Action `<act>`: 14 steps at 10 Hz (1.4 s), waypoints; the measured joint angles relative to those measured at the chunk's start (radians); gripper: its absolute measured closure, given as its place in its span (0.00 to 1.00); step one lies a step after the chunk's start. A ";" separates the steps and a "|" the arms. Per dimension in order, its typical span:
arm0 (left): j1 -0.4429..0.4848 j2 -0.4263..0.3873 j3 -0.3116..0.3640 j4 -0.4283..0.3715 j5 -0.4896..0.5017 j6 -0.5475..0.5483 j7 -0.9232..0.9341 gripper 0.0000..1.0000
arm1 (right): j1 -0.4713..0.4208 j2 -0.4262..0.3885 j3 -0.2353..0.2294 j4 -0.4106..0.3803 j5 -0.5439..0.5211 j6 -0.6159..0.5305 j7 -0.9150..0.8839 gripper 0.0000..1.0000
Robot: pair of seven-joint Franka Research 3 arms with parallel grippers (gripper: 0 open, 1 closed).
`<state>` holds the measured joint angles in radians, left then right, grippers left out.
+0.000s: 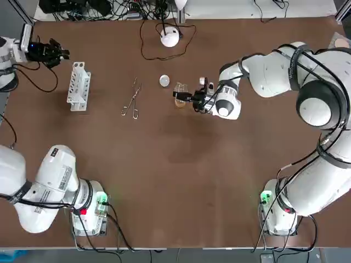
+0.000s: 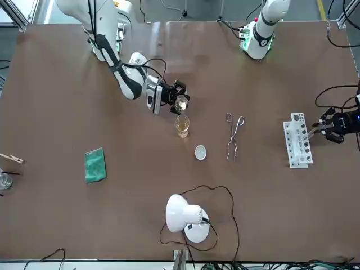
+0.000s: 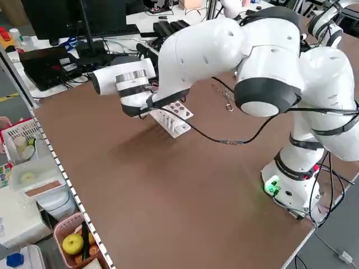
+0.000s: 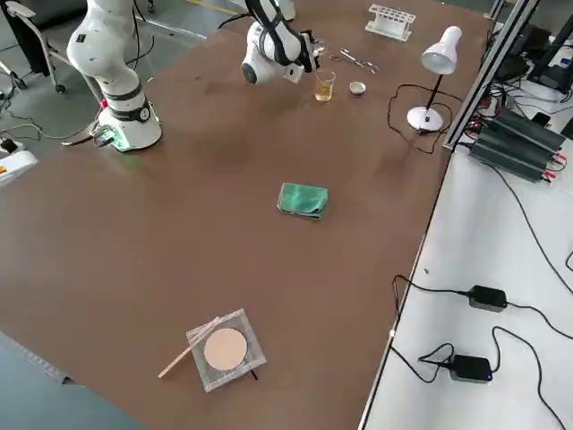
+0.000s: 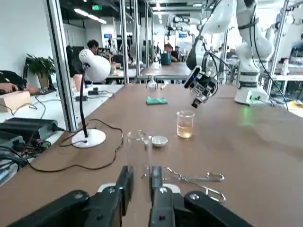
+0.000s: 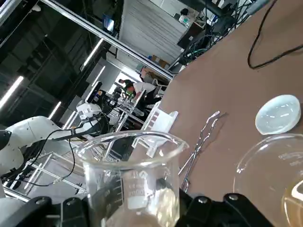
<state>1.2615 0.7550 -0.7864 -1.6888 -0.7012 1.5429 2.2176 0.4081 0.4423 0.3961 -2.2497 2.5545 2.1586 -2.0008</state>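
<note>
A white dome-shaded desk lamp (image 1: 170,37) stands at the far middle of the brown table (image 1: 181,181). Nearer than it lies a small round white dish (image 1: 164,81), with metal tongs (image 1: 131,101) to its left. Over on the right lie a folded green cloth (image 4: 303,200) and, farther right, a square clear tray (image 4: 197,336) carrying a tan disc (image 4: 226,349).

Top cam: straight down on the table (image 1: 164,181), lamp (image 1: 170,37) at far edge. Front cam: opposite side, lamp closest. Side cams: raised, diagonal, right one far from lamp. Wrist cams: low, tight behind own fingers (image 5: 124,187); left wrist shares lamp with top.
</note>
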 joint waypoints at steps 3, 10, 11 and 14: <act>-0.005 0.005 0.003 0.001 -0.025 -0.010 0.000 0.79 | 0.011 0.000 0.000 0.000 0.007 0.002 0.075 0.59; 0.011 0.059 0.044 -0.016 -0.024 -0.014 0.024 0.79 | 0.013 0.000 0.000 0.002 0.014 0.035 0.215 0.59; 0.013 0.059 0.046 -0.020 -0.022 -0.014 0.041 0.79 | 0.013 0.000 0.000 0.003 0.015 0.036 0.233 0.59; 0.014 0.063 0.051 -0.025 -0.005 -0.014 0.057 0.79 | 0.013 0.000 0.000 0.014 0.016 0.071 0.271 0.59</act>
<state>1.2755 0.8185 -0.7353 -1.7133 -0.7066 1.5285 2.2750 0.4213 0.4422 0.3962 -2.2353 2.5709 2.2297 -1.7296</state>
